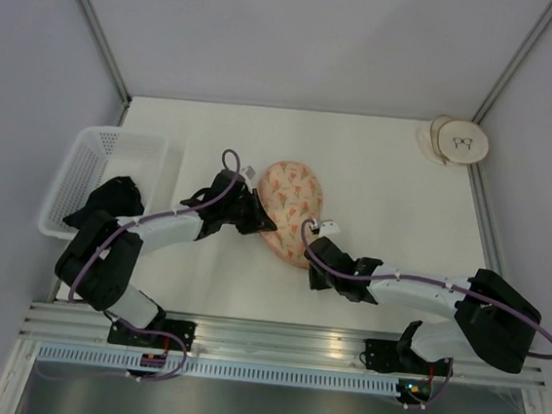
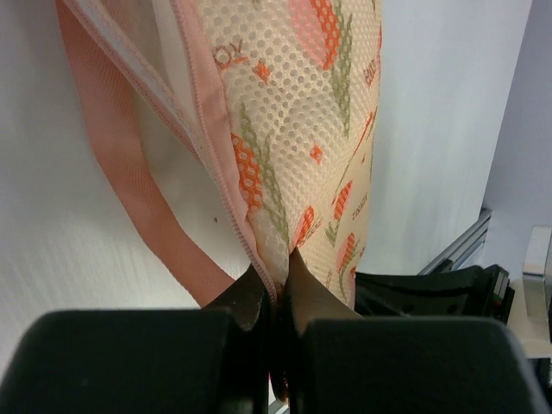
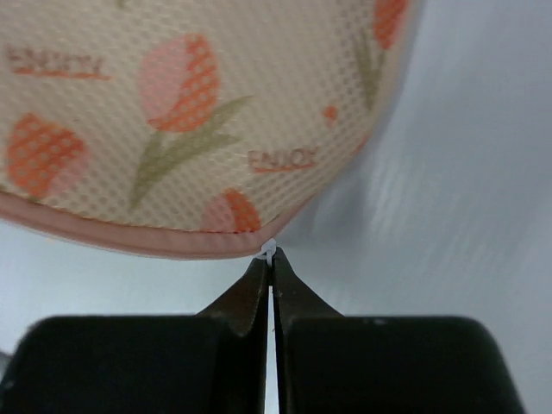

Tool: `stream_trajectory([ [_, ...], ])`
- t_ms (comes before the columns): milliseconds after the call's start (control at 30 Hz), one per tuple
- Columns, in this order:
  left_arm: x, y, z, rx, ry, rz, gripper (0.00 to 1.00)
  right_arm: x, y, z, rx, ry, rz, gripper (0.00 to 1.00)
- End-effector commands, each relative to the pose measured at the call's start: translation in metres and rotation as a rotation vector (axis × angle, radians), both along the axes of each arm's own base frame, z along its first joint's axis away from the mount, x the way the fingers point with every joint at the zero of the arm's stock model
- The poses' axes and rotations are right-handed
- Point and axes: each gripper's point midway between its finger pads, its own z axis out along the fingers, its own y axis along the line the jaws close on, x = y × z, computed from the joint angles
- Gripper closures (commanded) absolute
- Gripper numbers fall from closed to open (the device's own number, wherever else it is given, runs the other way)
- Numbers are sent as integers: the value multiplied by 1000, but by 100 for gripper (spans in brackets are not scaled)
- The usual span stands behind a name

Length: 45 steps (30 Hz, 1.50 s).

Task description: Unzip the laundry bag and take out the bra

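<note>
The peach-pink laundry bag (image 1: pixel 291 204) with tulip prints lies mid-table between both arms. My left gripper (image 1: pixel 256 215) is shut on the bag's edge at its pink zip trim (image 2: pixel 226 185); in the left wrist view the mesh (image 2: pixel 302 112) runs up from the pinched fingertips (image 2: pixel 250 285). Above them the zip stands parted, with a pink band (image 2: pixel 129 181) falling away to the left. My right gripper (image 1: pixel 317 253) is shut on a small white zip pull (image 3: pixel 268 250) at the bag's near rim (image 3: pixel 172 246). The bra is hidden.
A white lattice basket (image 1: pixel 84 164) stands at the table's left edge with a black cloth (image 1: pixel 110 201) in its near end. A round white object (image 1: pixel 458 141) sits at the back right corner. A metal rail (image 1: pixel 283 340) runs along the near edge.
</note>
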Motion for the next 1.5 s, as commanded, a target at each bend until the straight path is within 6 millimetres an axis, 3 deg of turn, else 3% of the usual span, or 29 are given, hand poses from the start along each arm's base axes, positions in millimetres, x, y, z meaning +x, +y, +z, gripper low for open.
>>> stream_trajectory([
  [0, 24, -4, 20, 11, -119, -115, 98, 19, -47, -3, -188, -52, -188, 99],
  [33, 31, -2, 13, 37, -137, -142, 98, 24, -41, 1, -165, -66, -182, 100],
  [133, 62, -10, 30, 29, -243, -164, 95, 28, -23, 12, -100, -76, -139, 100],
  [167, 70, -16, 30, 17, -252, -171, 88, 28, -20, 14, -85, -80, -133, 100],
  [200, 74, -19, 33, 3, -255, -173, 68, 27, -14, 16, -70, -71, -106, 100],
  [267, 82, -22, 39, -16, -260, -147, 49, 29, -6, 20, -41, -76, -95, 100],
  [300, 83, -19, 38, -5, -250, -118, 41, 29, -4, 21, -32, -75, -88, 100],
  [400, 81, 9, 30, 94, -194, 32, 33, 27, 9, 25, 18, -66, -50, 100],
  [500, 59, 34, 26, 138, -133, 130, 30, 24, 23, 29, 73, -56, 5, 100],
  [533, 42, 38, 15, 126, -83, 146, 29, 20, 34, 33, 120, -49, 54, 100],
  [600, 25, 37, 27, 59, -71, 168, 28, 13, 49, 38, 183, -34, 130, 100],
  [633, 6, 36, 14, 58, -37, 155, 28, 6, 66, 46, 251, -26, 207, 100],
  [700, -12, 24, 21, -10, -25, 148, 27, 2, 78, 53, 298, -20, 260, 99],
  [733, -26, 25, 9, -13, 9, 144, 27, 2, 84, 57, 324, -23, 279, 99],
  [833, -41, 8, 7, -94, 20, 126, 26, -2, 94, 59, 351, -12, 325, 100],
  [967, -48, -11, -2, -146, 60, 92, 28, -4, 100, 58, 373, 2, 341, 100],
  [1067, -48, -23, -12, -164, 92, 75, 35, -5, 99, 59, 375, 3, 339, 100],
  [1133, -46, -26, -17, -162, 100, 79, 49, -5, 94, 59, 364, -1, 325, 100],
  [1167, -44, -25, -23, -153, 106, 90, 67, -4, 91, 58, 352, 2, 315, 100],
  [1267, -40, -25, -26, -146, 107, 106, 98, -1, 76, 53, 291, -6, 269, 100],
  [1467, -38, -19, -25, -122, 93, 136, 98, 4, 31, 36, 119, -11, 126, 100],
])
